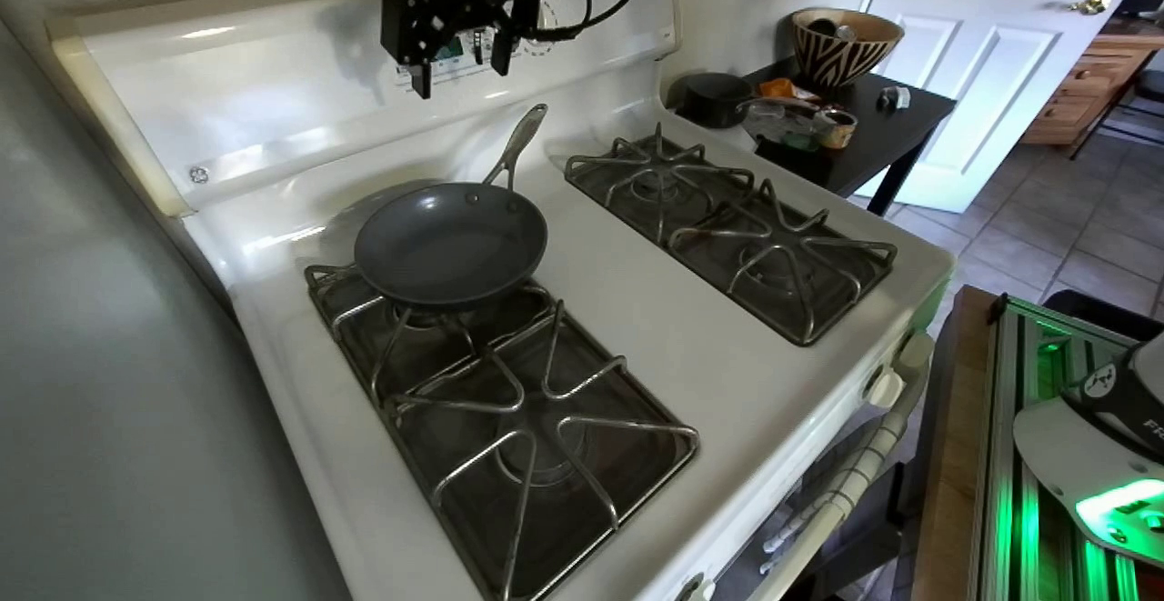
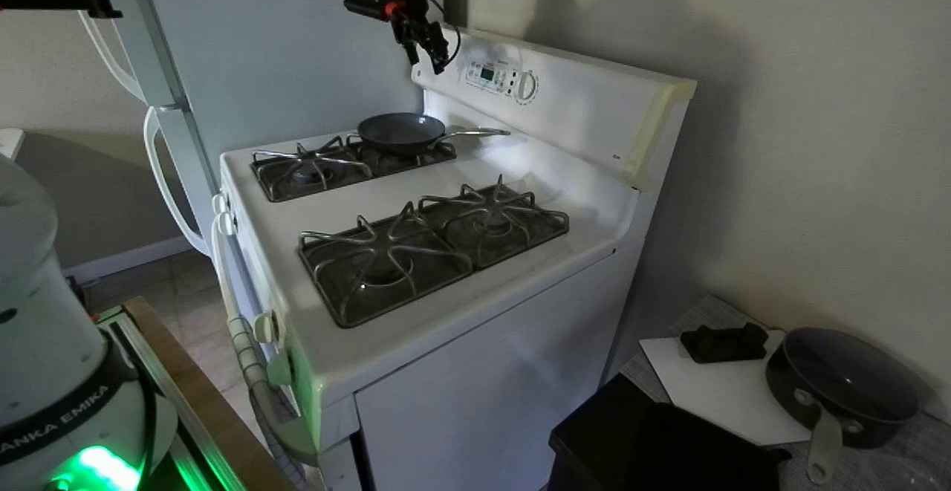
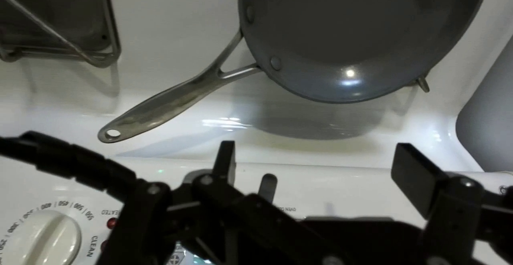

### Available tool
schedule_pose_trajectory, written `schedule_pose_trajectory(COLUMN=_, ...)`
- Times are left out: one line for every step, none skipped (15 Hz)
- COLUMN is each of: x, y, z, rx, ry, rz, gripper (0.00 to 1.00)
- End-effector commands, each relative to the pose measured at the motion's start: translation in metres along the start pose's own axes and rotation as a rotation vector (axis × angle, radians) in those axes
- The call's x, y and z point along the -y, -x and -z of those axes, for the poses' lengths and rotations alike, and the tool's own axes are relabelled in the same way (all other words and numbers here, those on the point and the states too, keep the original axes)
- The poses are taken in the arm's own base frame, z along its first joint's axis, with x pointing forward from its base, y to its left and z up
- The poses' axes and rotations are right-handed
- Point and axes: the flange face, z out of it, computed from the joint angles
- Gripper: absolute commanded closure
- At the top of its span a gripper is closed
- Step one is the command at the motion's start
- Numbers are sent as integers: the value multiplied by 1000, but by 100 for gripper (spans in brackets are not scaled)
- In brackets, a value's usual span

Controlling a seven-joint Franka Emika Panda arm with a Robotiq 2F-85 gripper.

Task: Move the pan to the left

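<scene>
The pan (image 1: 452,251) is dark grey, round and shallow. It rests on the rear part of the grate near the fridge in both exterior views (image 2: 401,133). Its metallic handle (image 1: 520,142) points back toward the control panel and away from the fridge. In the wrist view the pan (image 3: 360,20) is at the top, partly cut off, with the handle (image 3: 172,102) reaching down to the left. My gripper (image 1: 460,74) is open and empty, above and behind the pan near the control panel, also seen in an exterior view (image 2: 426,64). Its fingers (image 3: 314,148) touch neither pan nor handle.
The white control panel (image 1: 245,110) rises behind the stove, close to the gripper. A second pair of grates (image 2: 431,235) lies on the opposite side of the stovetop. The fridge (image 2: 297,53) stands beside the pan's side. A pot (image 2: 839,387) stands on a side table.
</scene>
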Motion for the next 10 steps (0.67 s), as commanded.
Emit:
schedule_pose_trajectory(x=-24, y=32, z=21, rx=2, ry=23, rz=72, gripper=0)
schedule_pose_trajectory(x=-27, y=37, z=25, rx=-1, ry=28, rz=77, gripper=0)
schedule_pose_trajectory(x=-31, y=41, z=29, rx=-5, ry=24, rz=77, gripper=0)
schedule_pose_trajectory(x=-20, y=20, z=20, rx=4, ry=16, rz=49, gripper=0)
schedule_pose_trajectory(x=-24, y=25, z=24, rx=6, ry=18, rz=51, gripper=0)
schedule_pose_trajectory(x=-26, y=29, z=27, rx=7, ry=19, rz=53, gripper=0)
schedule_pose_trajectory(x=-27, y=31, z=28, rx=8, ry=19, rz=55, gripper=0)
schedule_pose_trajectory(x=-27, y=33, z=29, rx=9, ry=19, rz=56, gripper=0)
schedule_pose_trajectory(x=-27, y=34, z=29, rx=10, ry=19, rz=57, gripper=0)
schedule_pose_trajectory(x=-27, y=34, z=29, rx=11, ry=19, rz=57, gripper=0)
